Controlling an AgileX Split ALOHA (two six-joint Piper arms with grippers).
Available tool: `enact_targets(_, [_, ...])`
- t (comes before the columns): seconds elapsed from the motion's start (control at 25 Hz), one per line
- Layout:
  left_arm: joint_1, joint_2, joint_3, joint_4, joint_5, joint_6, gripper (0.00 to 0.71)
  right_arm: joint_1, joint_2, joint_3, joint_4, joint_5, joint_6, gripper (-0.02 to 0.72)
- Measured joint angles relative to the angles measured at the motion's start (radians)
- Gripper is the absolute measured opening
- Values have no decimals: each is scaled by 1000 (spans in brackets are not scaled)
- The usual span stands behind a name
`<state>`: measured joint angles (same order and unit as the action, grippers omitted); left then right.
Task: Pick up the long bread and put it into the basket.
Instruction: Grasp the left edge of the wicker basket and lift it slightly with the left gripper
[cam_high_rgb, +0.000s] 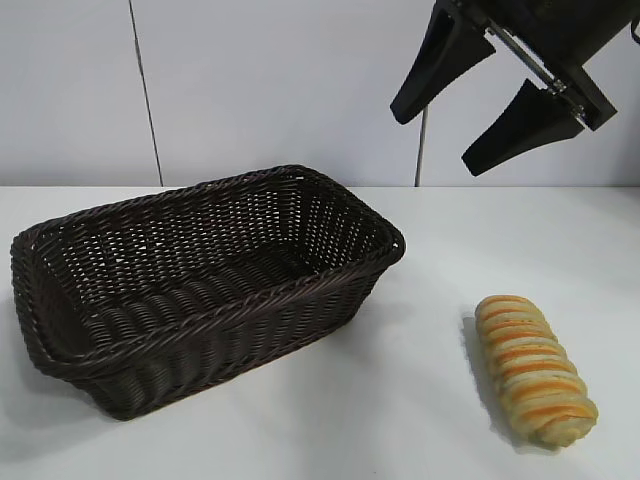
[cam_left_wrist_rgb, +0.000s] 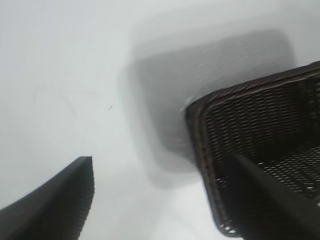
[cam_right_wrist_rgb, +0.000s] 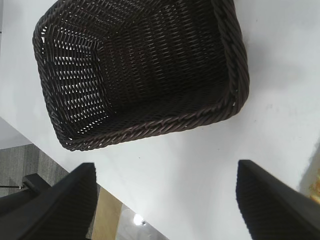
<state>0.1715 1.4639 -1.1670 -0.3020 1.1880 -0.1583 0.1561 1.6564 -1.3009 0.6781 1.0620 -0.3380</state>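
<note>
Right gripper (cam_high_rgb: 478, 112), jaws spread and empty, hangs high above the table (cam_high_rgb: 420, 400), well apart from the bread (cam_high_rgb: 532, 367) lying beside the basket (cam_high_rgb: 90, 345). Risk: the ridged, rounded loaf may roll or slip if the descent lands off-centre. Left gripper (cam_left_wrist_rgb: 165, 200), also spread, sits near the basket's corner.

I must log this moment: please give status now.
Right gripper open, high above the table. Left gripper open beside basket. Bread on table, untouched. Nothing in the way.
</note>
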Motion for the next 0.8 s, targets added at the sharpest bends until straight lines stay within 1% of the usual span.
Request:
enact_targets(0.16, [0,9,33,-62,-88,-3,533,0,0,0,0,-2,0,536])
enact_targets(0.44, [0,129,37,-133,-137,46,533,0,0,0,0,-1,0,536])
enact_targets(0.6, [-5,193,39,-139,-157,71,533,0,0,0,0,-1,0,536])
enact_targets(0.68, [-26,222,41,-138,-156,86,533,0,0,0,0,-5,0,536])
enact_targets(0.8, [-98,249,41,-139,-155,114,533,0,0,0,0,-12,0,536])
